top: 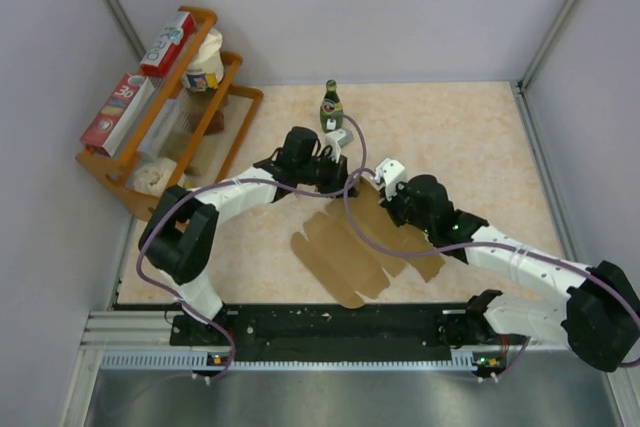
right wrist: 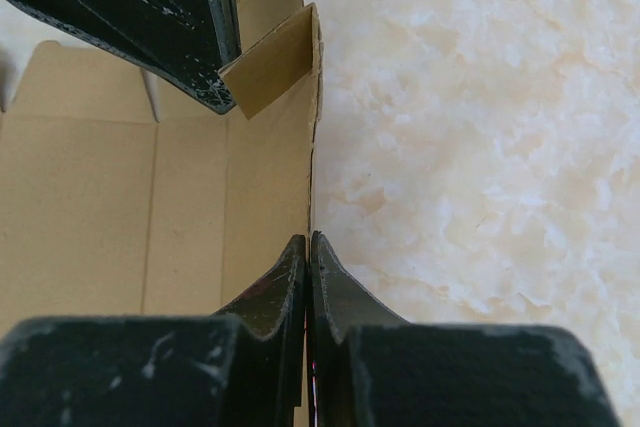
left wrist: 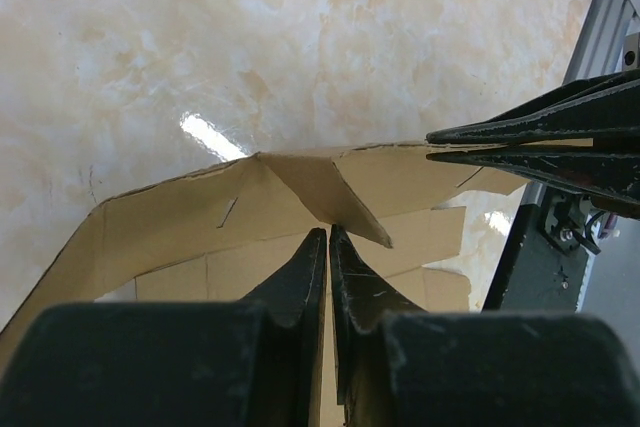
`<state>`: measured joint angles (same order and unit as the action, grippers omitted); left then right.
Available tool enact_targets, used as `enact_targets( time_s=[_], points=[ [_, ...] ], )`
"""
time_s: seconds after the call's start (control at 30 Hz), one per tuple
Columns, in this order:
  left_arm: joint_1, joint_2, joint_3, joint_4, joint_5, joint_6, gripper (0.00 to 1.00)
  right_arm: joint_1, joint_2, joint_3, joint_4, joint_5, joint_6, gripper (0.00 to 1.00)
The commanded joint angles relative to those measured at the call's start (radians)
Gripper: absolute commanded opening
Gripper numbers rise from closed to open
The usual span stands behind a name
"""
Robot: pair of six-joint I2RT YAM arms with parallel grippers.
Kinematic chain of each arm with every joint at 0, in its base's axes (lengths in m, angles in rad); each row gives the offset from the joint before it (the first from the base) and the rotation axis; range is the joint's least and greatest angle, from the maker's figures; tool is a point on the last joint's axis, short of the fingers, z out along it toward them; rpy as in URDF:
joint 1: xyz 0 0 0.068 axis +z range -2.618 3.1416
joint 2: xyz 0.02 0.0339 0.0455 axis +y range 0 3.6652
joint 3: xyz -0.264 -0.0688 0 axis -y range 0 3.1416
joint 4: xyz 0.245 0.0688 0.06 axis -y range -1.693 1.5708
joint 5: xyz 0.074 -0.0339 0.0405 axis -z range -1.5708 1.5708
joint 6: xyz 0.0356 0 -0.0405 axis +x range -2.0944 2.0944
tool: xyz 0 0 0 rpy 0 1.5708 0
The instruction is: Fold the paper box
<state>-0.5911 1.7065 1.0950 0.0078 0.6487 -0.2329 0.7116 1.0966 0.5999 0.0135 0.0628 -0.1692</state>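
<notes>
The paper box [top: 345, 252] is a flat brown die-cut sheet in the middle of the table, with its far edge lifted. My left gripper [top: 348, 179] is shut against a small folded flap [right wrist: 275, 62] at that raised edge. In the left wrist view the flap [left wrist: 330, 197] stands just past the gripper [left wrist: 329, 231]. My right gripper [top: 383, 190] is shut on the upright edge of the same panel [right wrist: 265, 187], close beside the left one. The right wrist view shows that edge running straight into the right gripper [right wrist: 309, 237]. Its fingers [left wrist: 540, 132] also show at the right of the left wrist view.
A green bottle [top: 331, 107] stands just beyond the grippers. At the back left is a wooden rack [top: 235, 97] with red-and-white boxes [top: 118, 112] and a cup [top: 204, 65]. Grey walls close three sides, and a metal rail [top: 330, 332] runs along the near edge.
</notes>
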Motion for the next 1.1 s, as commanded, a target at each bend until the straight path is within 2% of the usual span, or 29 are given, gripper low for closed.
enact_targets(
  time_s=[0.0,0.63,1.07],
  points=[
    [-0.003,0.028,0.016,0.064,-0.004,0.007,0.09,0.014,0.040,0.009,0.016,0.031,-0.050,0.00],
    [0.034,0.094,-0.021,0.084,-0.040,0.004,0.08,0.031,0.123,0.005,0.039,0.137,-0.069,0.00],
    [0.073,-0.038,-0.184,0.081,-0.135,-0.008,0.07,0.052,0.146,-0.002,0.051,0.201,-0.075,0.00]
  ],
)
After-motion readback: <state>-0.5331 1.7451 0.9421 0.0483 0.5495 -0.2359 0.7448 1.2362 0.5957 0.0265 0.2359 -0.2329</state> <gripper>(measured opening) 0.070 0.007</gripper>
